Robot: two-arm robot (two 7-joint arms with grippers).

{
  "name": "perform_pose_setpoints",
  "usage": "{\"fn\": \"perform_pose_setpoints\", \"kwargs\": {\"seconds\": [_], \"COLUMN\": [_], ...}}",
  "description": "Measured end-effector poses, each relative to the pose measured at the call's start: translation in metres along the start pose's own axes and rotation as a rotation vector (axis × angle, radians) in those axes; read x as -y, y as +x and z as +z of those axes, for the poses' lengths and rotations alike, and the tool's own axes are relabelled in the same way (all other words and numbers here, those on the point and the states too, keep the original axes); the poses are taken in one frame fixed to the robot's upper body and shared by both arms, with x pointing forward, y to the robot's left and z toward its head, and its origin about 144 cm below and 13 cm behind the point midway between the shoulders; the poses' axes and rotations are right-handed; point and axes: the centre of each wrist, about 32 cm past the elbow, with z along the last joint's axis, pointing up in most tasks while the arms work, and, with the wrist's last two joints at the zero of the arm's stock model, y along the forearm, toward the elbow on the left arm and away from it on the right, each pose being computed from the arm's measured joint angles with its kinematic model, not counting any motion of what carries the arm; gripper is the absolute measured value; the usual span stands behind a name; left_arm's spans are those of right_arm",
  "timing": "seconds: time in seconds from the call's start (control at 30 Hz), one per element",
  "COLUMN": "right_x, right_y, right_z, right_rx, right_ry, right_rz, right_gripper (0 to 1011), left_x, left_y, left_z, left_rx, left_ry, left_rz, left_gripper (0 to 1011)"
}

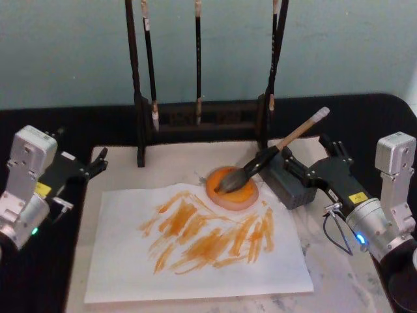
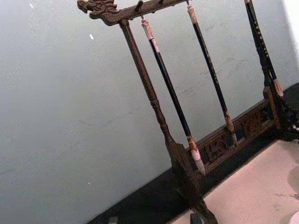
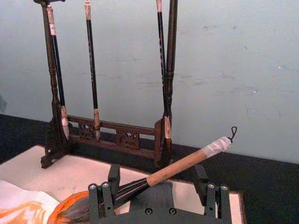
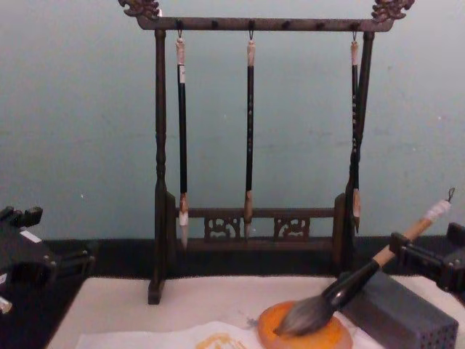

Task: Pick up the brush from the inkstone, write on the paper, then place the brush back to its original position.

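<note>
Brushes [image 4: 249, 131], three slim dark ones, hang from a carved wooden rack [image 4: 158, 174] behind the beige felt mat [image 1: 124, 171]. A grey perforated block [image 4: 396, 313] props the big brush [image 1: 268, 156], whose bristles rest on the orange inkstone [image 1: 244, 195] touching the far edge of the orange-streaked paper [image 1: 117, 261]. The right tool [image 1: 306, 160] stands with its fingers apart around the handle, not touching it. The left tool [image 1: 98, 163] waits at the mat's corner, its grip impossible to make out. Black desk [image 1: 85, 130], pale green wall.

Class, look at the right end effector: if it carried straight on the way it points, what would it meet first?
The right end effector points toward the brush; its open fingers flank the handle, so it would probably meet the brush first, though depth is uncertain.
</note>
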Motion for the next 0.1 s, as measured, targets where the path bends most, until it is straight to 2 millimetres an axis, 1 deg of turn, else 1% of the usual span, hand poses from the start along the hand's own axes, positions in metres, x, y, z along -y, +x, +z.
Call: {"fn": "perform_pose_setpoints", "kwargs": {"seconds": [0.1], "right_x": [0.0], "right_y": [0.0], "right_z": [0.0], "right_rx": [0.0], "right_ry": [0.0], "right_rz": [0.0], "right_gripper": [1000], "left_x": [0.0], "left_y": [0.0], "left_z": [0.0], "left_rx": [0.0], "left_ry": [0.0], "left_rz": [0.0], "left_gripper": [1001]}}
